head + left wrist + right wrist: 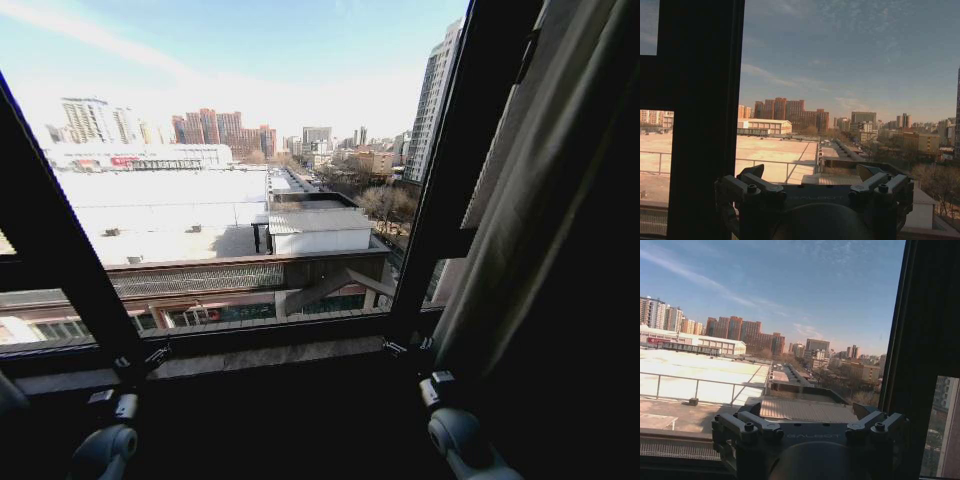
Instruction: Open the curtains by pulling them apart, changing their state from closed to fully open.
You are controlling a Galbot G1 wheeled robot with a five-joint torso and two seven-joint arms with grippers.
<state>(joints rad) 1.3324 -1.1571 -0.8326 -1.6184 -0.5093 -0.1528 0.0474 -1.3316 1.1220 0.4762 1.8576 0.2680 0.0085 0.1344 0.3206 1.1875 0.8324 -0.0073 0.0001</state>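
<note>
Meanwhile both grippers, left (155, 357) and right (408, 346), hung wide-fingered and empty near the dark window sill (260, 358); a pleated curtain (545, 190) hung bunched at far right.

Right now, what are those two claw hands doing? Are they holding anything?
Left gripper: open, holding nothing, low by the window sill.
Right gripper: open, holding nothing, low by the sill near the gathered drape.
</note>
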